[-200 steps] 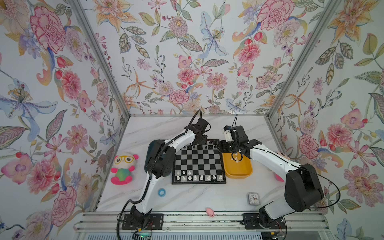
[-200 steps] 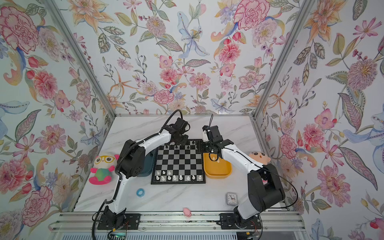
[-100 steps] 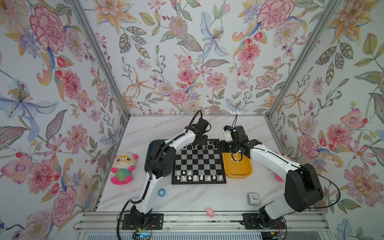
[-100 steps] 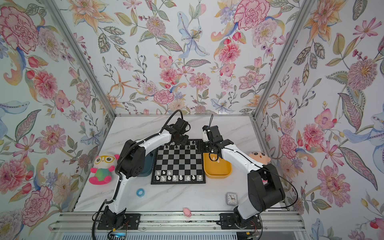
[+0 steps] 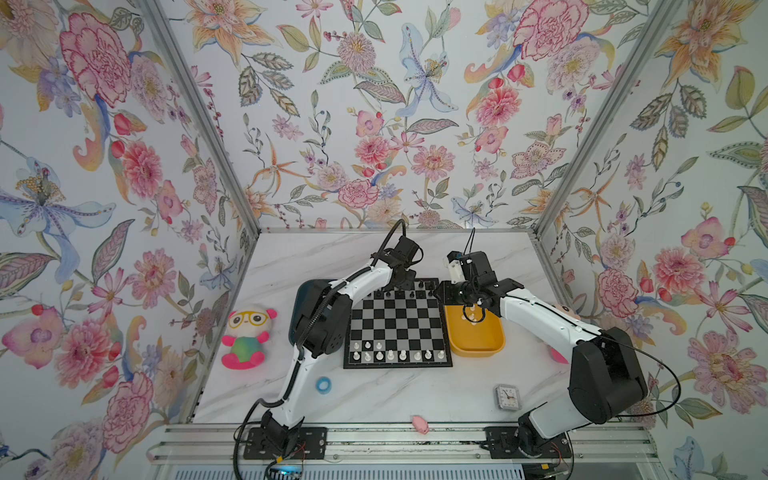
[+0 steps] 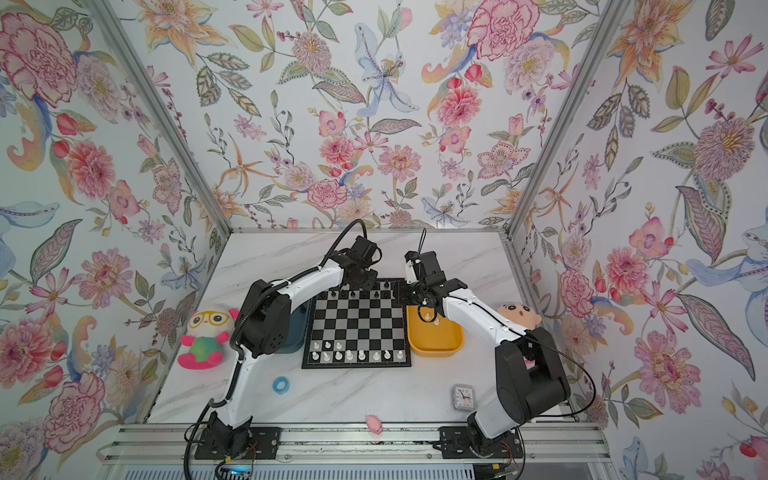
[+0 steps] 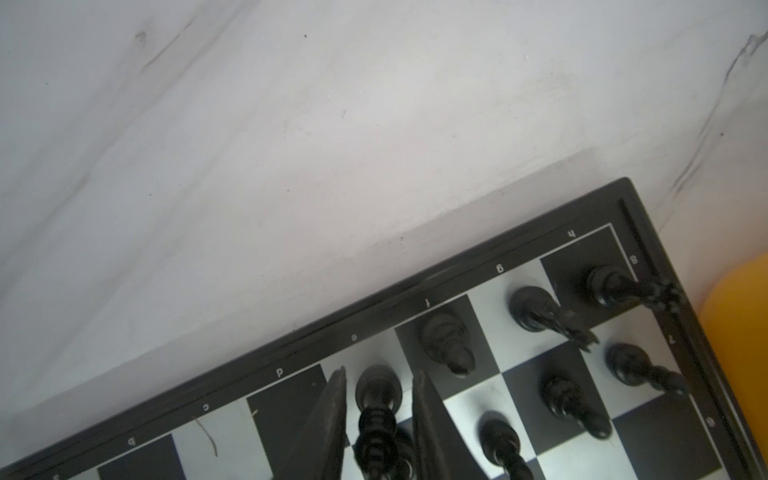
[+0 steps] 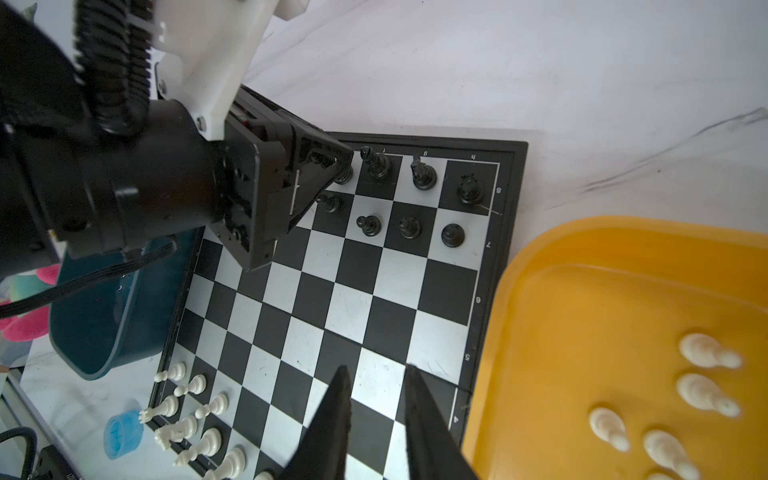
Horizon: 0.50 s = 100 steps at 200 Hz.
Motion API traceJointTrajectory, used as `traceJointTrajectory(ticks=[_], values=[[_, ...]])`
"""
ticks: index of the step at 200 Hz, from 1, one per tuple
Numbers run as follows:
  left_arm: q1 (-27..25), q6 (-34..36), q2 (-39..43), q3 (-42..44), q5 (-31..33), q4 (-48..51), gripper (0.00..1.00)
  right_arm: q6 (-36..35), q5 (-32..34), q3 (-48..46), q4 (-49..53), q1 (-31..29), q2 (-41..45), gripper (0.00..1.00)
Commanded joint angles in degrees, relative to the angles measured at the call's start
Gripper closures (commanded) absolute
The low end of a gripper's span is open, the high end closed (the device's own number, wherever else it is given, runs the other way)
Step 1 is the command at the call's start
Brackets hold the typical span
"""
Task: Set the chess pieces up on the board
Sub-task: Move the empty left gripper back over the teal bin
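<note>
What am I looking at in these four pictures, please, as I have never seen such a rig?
Two robot arms stand at a marble table, each ending in a two-fingered gripper. Two pictures come from one camera head overhead; the remaining two from a camera on each wrist, looking along the fingers. On the table lies a board with black pieces on its far rows and white pieces on its near rows. More white pieces lie in a yellow bin beside it; a teal bin sits opposite. A plush toy, blue ring and clock lie nearby. The left gripper straddles one black piece, with gaps either side, so nothing is pinched. The right gripper hangs open and empty over the board.
</note>
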<state>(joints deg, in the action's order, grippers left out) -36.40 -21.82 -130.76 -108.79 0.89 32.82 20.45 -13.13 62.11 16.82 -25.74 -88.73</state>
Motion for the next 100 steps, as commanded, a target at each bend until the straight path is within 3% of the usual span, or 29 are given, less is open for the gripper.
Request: traceJointTrajectory(ticks=[1, 58, 100], values=[[-0.73, 0.55, 4.65, 0.42, 1.75, -0.47, 0.7, 0.66, -0.42, -0.5, -0.91, 0.25, 0.84, 0.75], [-0.73, 1.14, 10.08, 0.6, 3.12, -0.48, 0.69, 0.56, -0.46, -0.01, -0.77, 0.25, 0.93, 0.75], [-0.61, 2.07, 17.0, 3.53, 10.28, 0.18, 0.69, 0.3, -0.31, 0.3, -0.38, 0.25, 0.93, 0.75]])
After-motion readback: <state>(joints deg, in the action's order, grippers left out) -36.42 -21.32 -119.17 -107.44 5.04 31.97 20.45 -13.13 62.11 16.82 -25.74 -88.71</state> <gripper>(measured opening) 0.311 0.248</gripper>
